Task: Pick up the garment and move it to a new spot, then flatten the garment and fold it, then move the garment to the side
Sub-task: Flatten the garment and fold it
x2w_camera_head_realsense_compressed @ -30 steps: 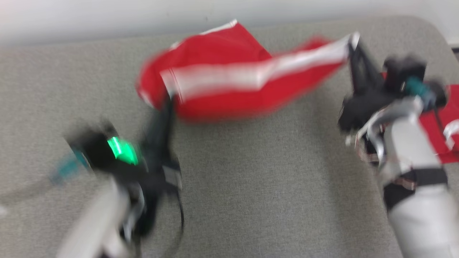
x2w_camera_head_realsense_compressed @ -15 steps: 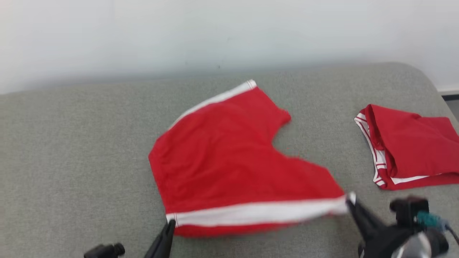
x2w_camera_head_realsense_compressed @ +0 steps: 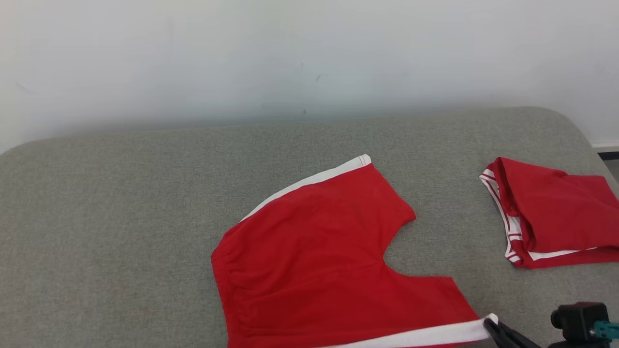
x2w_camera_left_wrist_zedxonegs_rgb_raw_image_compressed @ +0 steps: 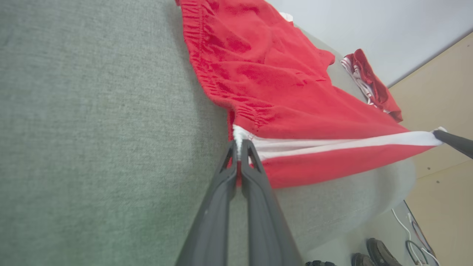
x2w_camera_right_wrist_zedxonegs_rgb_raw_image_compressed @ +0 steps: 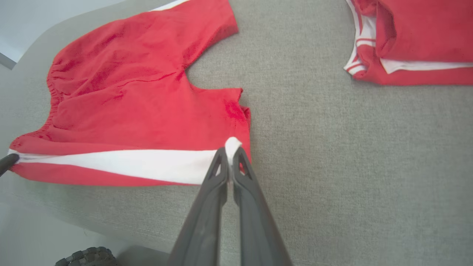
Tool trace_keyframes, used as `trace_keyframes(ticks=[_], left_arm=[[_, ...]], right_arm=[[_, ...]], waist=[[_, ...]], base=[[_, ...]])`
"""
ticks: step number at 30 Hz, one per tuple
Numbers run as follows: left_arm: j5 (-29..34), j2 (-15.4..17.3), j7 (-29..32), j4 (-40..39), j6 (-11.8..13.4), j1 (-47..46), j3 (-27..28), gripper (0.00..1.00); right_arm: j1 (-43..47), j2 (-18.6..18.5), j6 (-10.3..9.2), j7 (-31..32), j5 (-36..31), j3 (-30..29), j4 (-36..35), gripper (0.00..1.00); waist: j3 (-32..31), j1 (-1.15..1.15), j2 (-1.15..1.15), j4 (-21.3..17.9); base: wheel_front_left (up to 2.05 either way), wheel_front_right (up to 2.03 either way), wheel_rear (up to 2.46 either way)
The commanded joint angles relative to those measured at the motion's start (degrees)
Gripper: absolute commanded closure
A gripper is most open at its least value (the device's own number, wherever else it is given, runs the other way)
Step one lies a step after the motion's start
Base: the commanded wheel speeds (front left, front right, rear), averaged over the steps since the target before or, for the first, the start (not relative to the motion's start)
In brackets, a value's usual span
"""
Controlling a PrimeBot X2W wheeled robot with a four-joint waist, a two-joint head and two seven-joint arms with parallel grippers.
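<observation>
Shorts [x2w_camera_head_realsense_compressed: 329, 261] are no longer airborne between the claws. They lie spread on the grey cushion [x2w_camera_head_realsense_compressed: 121, 217], dragged a bit toward its near edge since the last frame (head camera has tilted too). Left claw [x2w_camera_left_wrist_zedxonegs_rgb_raw_image_compressed: 239, 145] is pinched tight on the waistband end of the white stripe [x2w_camera_right_wrist_zedxonegs_rgb_raw_image_compressed: 111, 162], and right claw [x2w_camera_right_wrist_zedxonegs_rgb_raw_image_compressed: 231, 149] is pinched tight on the hem end. Stripe is taut between them. Relocation looks done and flattening nearly so, with light wrinkles left around the crotch and waistband. Fold is probably next, and both grips already suit it. Folded red pair [x2w_camera_head_realsense_compressed: 561, 217] sits well apart on the right, clear of the fold.
</observation>
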Motion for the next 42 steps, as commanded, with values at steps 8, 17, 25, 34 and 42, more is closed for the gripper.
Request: trace_keyframes(ticks=[8, 17, 25, 34, 42], left_arm=[[4.93, -6.17, -0.43, -2.9, 2.45, -4.91, 5.47, 1.0], [9.21, -11.69, -0.3, 1.13, 2.7, -14.39, 6.95, 1.0], [10.21, -16.18, -0.01, 9.06, 4.87, -24.69, 7.69, 1.0], [11.59, -19.46, -0.4, 17.15, 6.97, -33.18, 10.23, 1.0], [13.82, -20.74, -0.46, 18.05, 6.85, -34.82, 13.02, 1.0]], right_arm=[[-12.85, 1.25, -0.14, -4.74, -6.25, 3.48, 3.09, 1.0], [-34.19, 0.96, -0.15, -9.73, -11.67, 8.8, 19.67, 1.0], [-50.3, 1.57, -0.14, -14.74, -18.73, 11.8, 34.29, 1.0], [-60.21, 3.32, -0.15, -18.33, -20.66, 14.05, 47.21, 1.0], [-65.65, 4.5, -0.15, -23.37, -25.81, 11.94, 54.58, 1.0]], waist=[[0.38, 0.01, 0.01, 1.82], [4.05, 0.01, 0.01, 5.77], [10.33, 0.01, 0.01, 9.07], [14.88, 0.01, 0.01, 10.26], [16.97, 0.01, 0.01, 10.63]], base=[[0.0, 0.0, 0.0], [0.0, 0.0, 0.0], [0.0, 0.0, 0.0], [0.0, 0.0, 0.0], [0.0, 0.0, 0.0]])
